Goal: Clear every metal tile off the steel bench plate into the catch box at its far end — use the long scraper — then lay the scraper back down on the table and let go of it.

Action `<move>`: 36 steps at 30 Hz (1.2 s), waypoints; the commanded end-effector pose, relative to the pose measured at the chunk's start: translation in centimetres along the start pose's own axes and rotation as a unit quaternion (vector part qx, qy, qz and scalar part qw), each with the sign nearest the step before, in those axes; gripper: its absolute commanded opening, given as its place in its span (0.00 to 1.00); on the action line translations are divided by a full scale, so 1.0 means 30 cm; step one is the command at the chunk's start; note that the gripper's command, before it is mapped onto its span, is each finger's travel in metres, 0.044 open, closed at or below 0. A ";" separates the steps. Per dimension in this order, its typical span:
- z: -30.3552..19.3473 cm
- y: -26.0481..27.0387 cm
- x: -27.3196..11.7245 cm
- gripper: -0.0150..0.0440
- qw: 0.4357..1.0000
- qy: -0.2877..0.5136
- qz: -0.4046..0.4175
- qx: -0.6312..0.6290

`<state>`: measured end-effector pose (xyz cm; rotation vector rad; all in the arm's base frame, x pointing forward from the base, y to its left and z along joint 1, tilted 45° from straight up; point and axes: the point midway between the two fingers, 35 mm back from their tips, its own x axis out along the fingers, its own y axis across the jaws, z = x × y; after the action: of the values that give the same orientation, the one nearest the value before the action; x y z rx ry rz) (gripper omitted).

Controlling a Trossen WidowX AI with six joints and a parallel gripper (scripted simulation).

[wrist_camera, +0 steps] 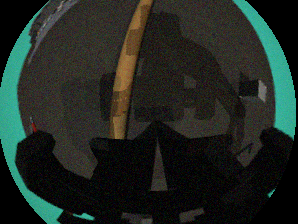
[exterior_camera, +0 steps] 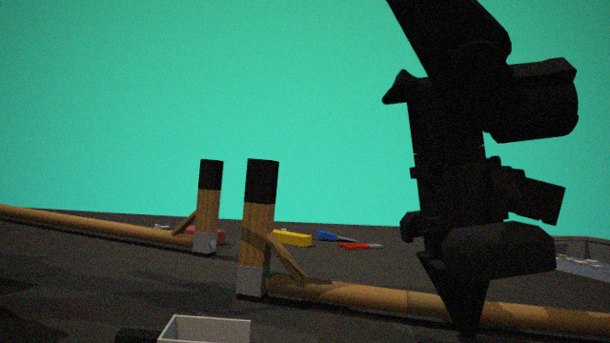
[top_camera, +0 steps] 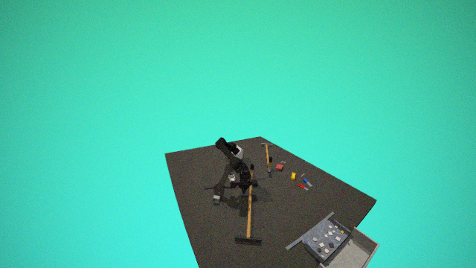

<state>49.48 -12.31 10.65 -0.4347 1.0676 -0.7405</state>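
The long scraper lies on the table, its wide dark blade at the near end in the top view and its upright black-topped grip close to the arm. My gripper is shut and empty. It points down low beside the scraper's handle, on the handle's right in the wrist view; whether it touches the handle cannot be told. The steel bench plate bears several metal tiles, light and dark. The catch box adjoins the plate's far end.
A shorter scraper-like tool lies farther back. A red block, a yellow block, a blue-handled tool and a red-handled tool lie nearby. A small grey-white block stands across the handle from them.
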 end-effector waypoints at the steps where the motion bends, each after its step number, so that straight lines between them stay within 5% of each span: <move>1: 0.009 0.017 0.003 0.25 1.000 0.000 0.000 0.002; 36: 0.040 0.127 0.010 0.25 1.000 0.000 0.001 0.002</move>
<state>51.52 -10.33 8.99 -0.4315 1.0664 -0.7440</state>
